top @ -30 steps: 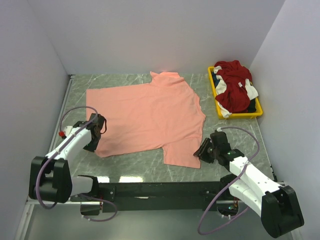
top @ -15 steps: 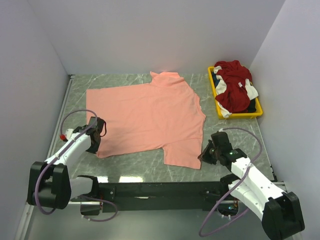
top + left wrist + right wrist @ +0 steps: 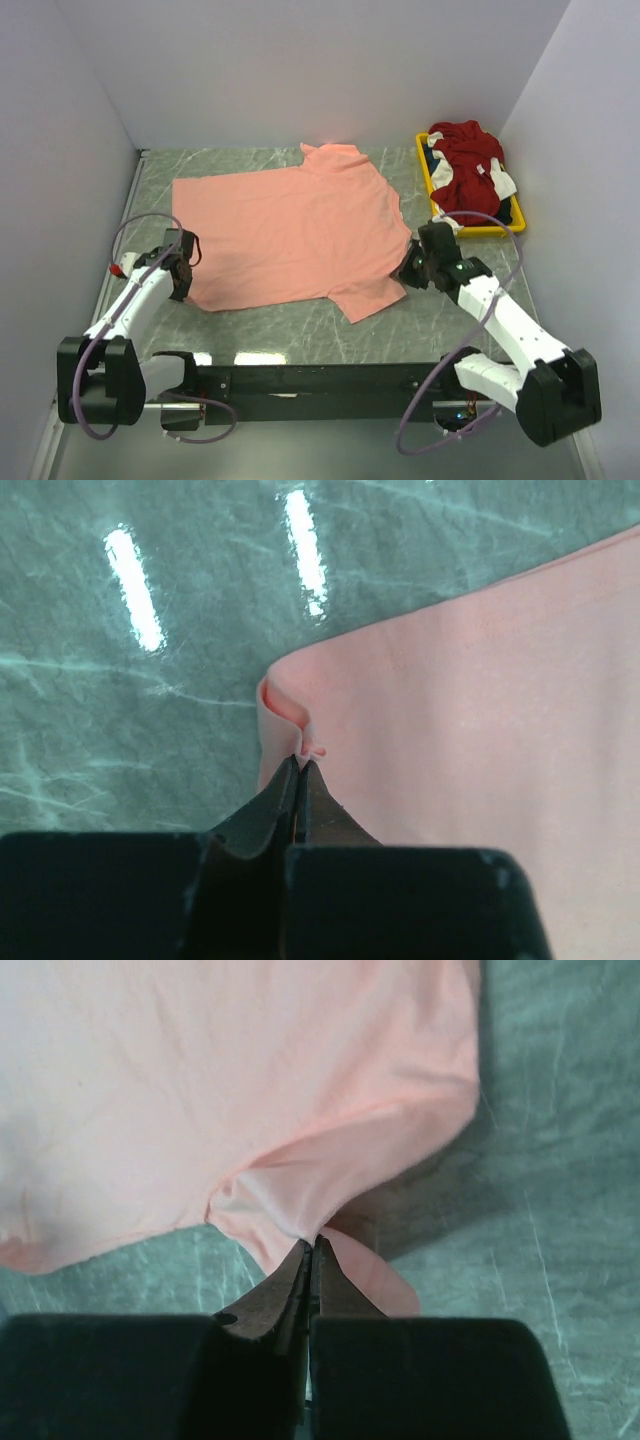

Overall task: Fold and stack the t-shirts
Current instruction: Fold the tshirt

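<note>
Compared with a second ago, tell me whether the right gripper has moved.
Yes. The right gripper moved nearer the yellow tray, dragging a corner of the pink t-shirt with it.

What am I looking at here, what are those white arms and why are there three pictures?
These are two robot arms bolted at a green marbled table's near edge. The wide picture comes from a fixed camera above and behind them; the two close-ups come from a camera on each wrist. A salmon-pink t-shirt lies spread on the table. The left end effector is shut on its near left corner, the right end effector on its right edge. At the far right, a yellow tray holds a dark red and white t-shirt.
</note>
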Available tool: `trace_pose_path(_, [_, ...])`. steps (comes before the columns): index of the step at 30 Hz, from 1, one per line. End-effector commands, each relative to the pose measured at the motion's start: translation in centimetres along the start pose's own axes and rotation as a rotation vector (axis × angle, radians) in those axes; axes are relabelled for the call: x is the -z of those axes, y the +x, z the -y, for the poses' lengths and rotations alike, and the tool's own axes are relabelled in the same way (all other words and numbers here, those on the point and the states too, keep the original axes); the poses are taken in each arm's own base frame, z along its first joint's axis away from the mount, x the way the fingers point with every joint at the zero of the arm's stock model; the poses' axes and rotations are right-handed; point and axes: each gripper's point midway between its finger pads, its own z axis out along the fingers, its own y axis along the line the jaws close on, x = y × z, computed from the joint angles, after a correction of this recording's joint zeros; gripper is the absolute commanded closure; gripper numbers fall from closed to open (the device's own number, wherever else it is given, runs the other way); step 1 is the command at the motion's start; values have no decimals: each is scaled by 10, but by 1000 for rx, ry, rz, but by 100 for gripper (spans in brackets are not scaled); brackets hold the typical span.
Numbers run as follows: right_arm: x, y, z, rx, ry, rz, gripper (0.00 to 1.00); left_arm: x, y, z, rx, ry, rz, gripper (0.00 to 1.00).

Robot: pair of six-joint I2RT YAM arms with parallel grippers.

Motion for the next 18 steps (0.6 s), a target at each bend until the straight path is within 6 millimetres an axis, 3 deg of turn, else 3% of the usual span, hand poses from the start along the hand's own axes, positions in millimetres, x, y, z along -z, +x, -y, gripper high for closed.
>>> trace_pose_path(1, [3, -36, -29, 41, -41, 73, 100, 5, -12, 28, 6, 66, -6, 99])
trace_pose_path(10, [-30, -86, -64, 35, -31, 46, 100, -3, -24, 69, 8, 79, -29, 99])
trace_pose_path(18, [-52, -126, -87, 12, -32, 34, 100, -26, -25, 87, 17, 52, -81, 99])
